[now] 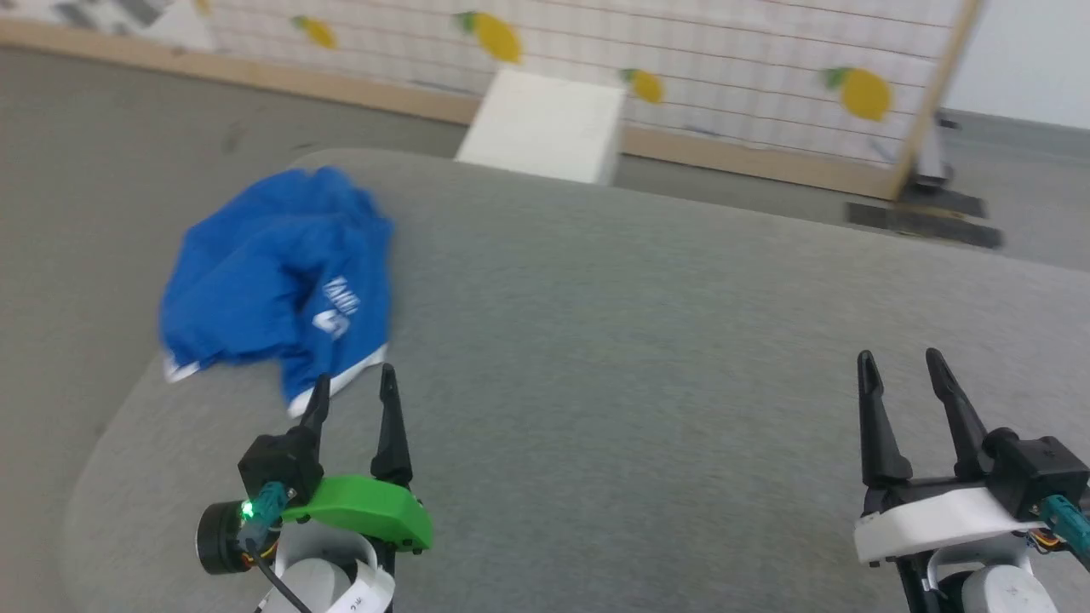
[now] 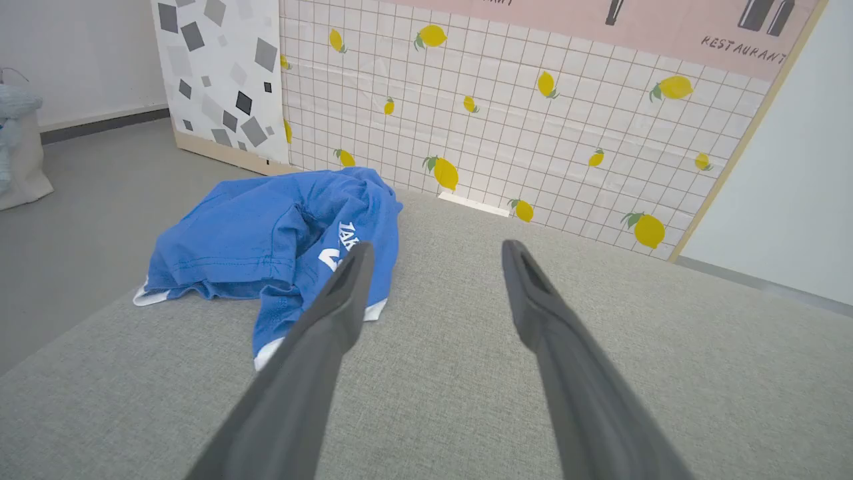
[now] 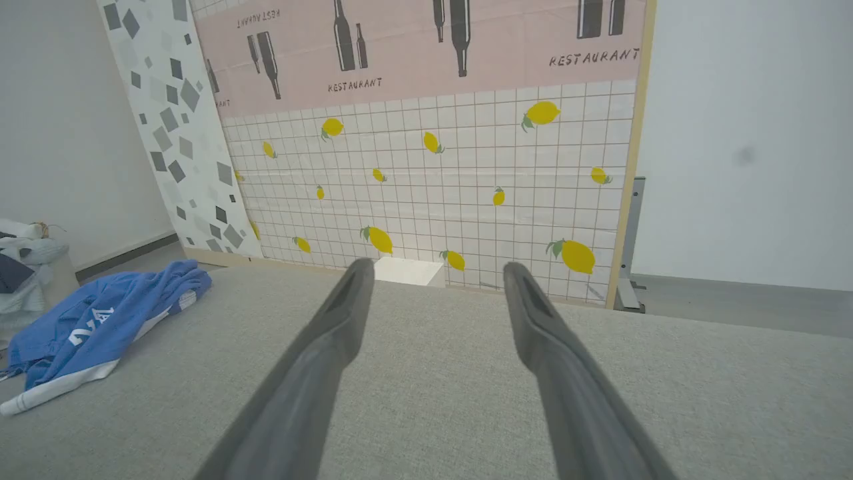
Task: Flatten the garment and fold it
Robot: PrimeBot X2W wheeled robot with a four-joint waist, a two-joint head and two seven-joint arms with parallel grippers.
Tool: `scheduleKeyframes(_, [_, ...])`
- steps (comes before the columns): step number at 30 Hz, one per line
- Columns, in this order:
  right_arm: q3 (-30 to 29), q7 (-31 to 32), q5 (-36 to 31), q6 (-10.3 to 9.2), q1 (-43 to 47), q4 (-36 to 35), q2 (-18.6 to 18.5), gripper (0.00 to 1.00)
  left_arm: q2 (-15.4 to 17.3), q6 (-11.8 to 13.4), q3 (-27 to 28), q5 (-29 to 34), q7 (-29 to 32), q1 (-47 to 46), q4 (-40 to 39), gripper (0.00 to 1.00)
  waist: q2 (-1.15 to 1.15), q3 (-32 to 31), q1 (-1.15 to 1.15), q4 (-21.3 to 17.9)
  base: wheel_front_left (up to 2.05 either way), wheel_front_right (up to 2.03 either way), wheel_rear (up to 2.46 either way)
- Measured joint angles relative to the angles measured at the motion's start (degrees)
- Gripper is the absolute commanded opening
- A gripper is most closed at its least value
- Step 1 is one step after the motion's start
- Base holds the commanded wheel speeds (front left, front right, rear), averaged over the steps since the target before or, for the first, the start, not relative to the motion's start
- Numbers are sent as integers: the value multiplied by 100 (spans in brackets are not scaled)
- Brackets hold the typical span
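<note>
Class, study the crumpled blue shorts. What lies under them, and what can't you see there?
The blue shorts lie bunched on the grey fabric surface, near its left edge. Their folds cover the patch beneath, so anything else under them is hidden.

A grey fabric surface (image 1: 664, 358) stretched wide. Behind it, on the floor (image 1: 102, 128), a white box (image 1: 545, 123) stood against a lemon-printed panel (image 1: 749, 60) beside a speckled panel (image 2: 220, 73).

A grey fabric tabletop (image 1: 647, 358) with a rounded corner stood over a grey floor (image 1: 102, 153). Beyond its far edge rose a lemon-printed tile panel (image 3: 466, 200), a white box (image 1: 545, 123) at its foot, a speckled panel (image 2: 220, 73) to its left and a plain white wall (image 3: 746, 133) right.
</note>
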Motion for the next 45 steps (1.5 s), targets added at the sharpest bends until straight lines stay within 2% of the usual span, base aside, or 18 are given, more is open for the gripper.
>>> scheduleKeyframes(13, [197,0,-137,-1,-2,76,7,100,1,38,234,40,-1,157,-34,100,0,-4,0,1592,0,0,0])
scheduleKeyframes(22, [248,0,-134,-1,-3,85,11,100,1,38,371,46,0,223,-101,100,0,5,0,2249,0,0,0])
scheduleKeyframes(29, [208,0,-143,0,-18,98,11,100,-2,32,426,-54,0,197,-113,100,0,169,0,2274,0,0,0])
scheduleKeyframes(32, [191,3,-232,0,-120,42,12,100,-1,-2,539,-137,0,-87,-92,100,0,311,0,2233,0,0,0])
scheduleKeyframes(39, [276,213,-633,0,-827,-433,12,100,108,-250,847,-592,188,-1883,463,100,0,900,0,2047,0,0,0])
scheduleKeyframes(45, [446,386,-865,0,-1297,-779,16,100,653,-476,1110,-973,1012,-3531,1334,100,0,1608,1,1712,0,0,0])
